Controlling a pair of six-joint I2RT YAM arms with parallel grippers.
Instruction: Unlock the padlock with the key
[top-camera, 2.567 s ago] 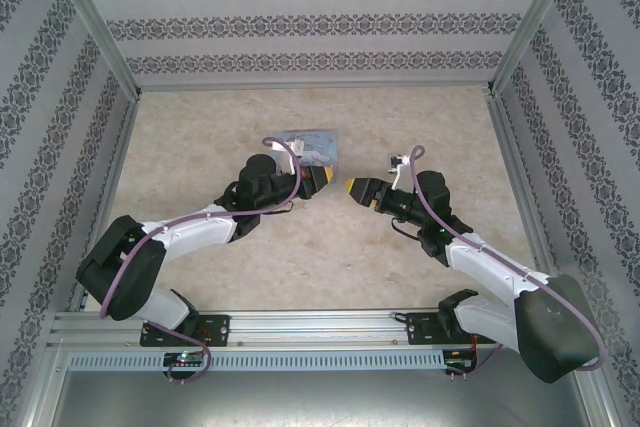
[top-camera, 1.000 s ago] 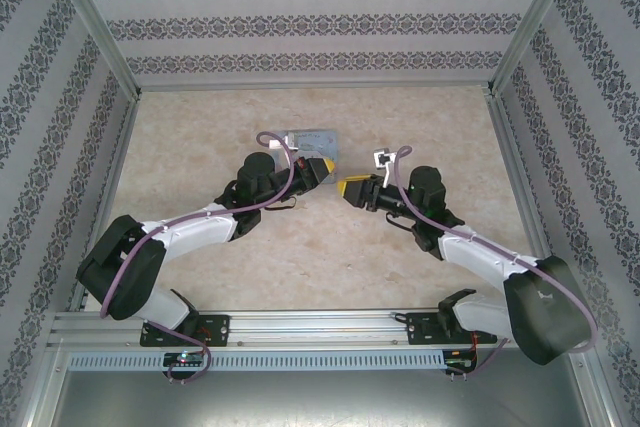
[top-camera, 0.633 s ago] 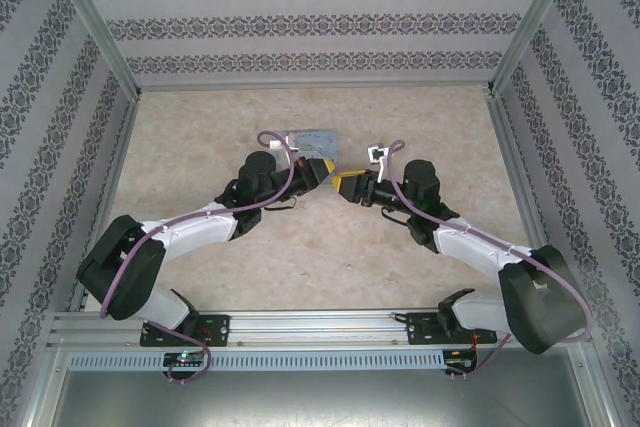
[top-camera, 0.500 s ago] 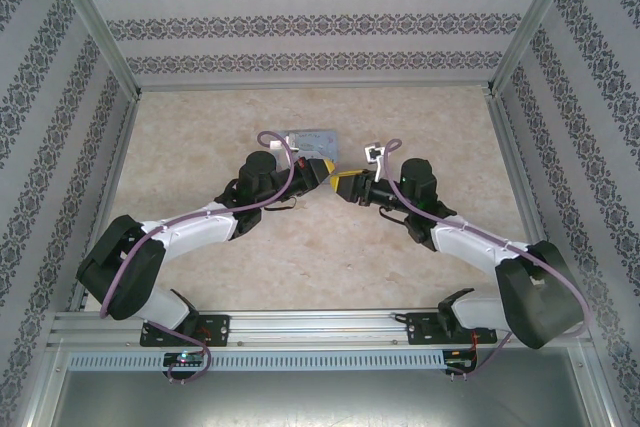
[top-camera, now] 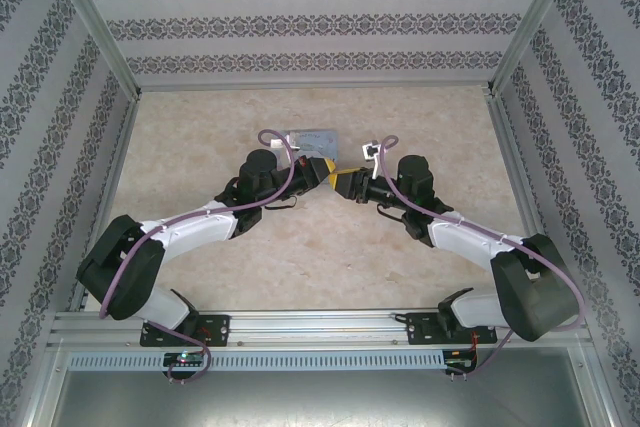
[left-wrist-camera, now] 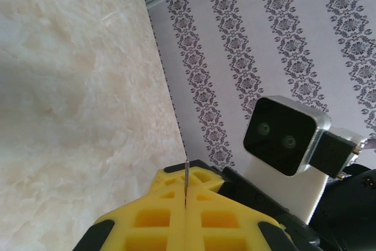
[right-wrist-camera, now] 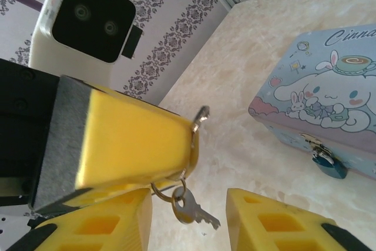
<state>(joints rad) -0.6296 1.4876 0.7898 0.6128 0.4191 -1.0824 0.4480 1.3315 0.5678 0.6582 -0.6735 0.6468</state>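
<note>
The left gripper [left-wrist-camera: 185, 201] is clamped on the key [right-wrist-camera: 202, 113] just beside the tin [right-wrist-camera: 320, 95], likely offering it to the right gripper [right-wrist-camera: 188, 199], whose jaws are apart around the dangling spare key [right-wrist-camera: 191, 211], while the padlock [right-wrist-camera: 328, 160] hangs on the tin's front.

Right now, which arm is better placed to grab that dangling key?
Probably the right: the right fingers stand open either side of the dangling key, while the left fingers are shut on a second key.
</note>
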